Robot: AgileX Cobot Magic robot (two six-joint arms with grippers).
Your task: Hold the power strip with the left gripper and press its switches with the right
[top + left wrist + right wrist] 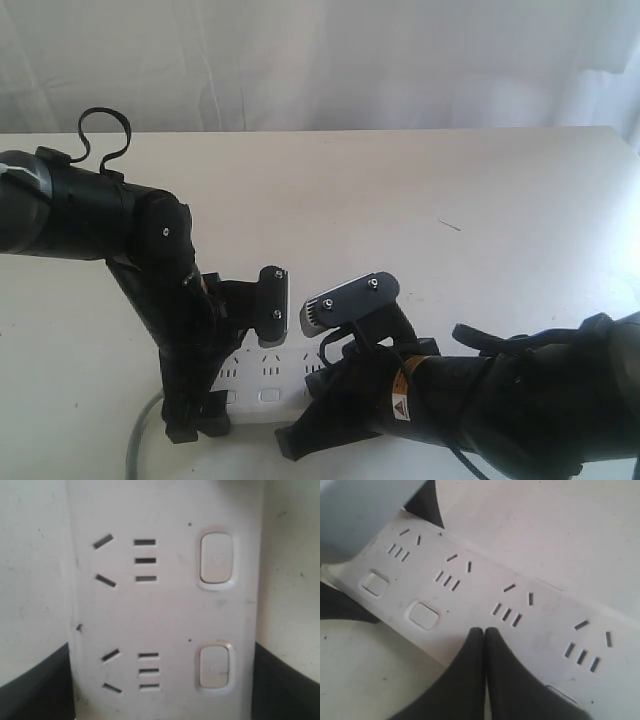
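Note:
The white power strip lies flat near the table's front edge, its grey cord leaving at the left. My left gripper reaches down over the strip's left end. In the left wrist view its black fingers press both long edges of the power strip, with two switches between them. My right gripper is shut, its tips together on the strip in the row of switches. They cover the spot just past the second button. In the exterior view, the right gripper comes in low from the right.
The white table stretches back to a pale curtain. A small dark mark lies on it to the right. Both black arms crowd the front edge, the right arm lying low across the corner.

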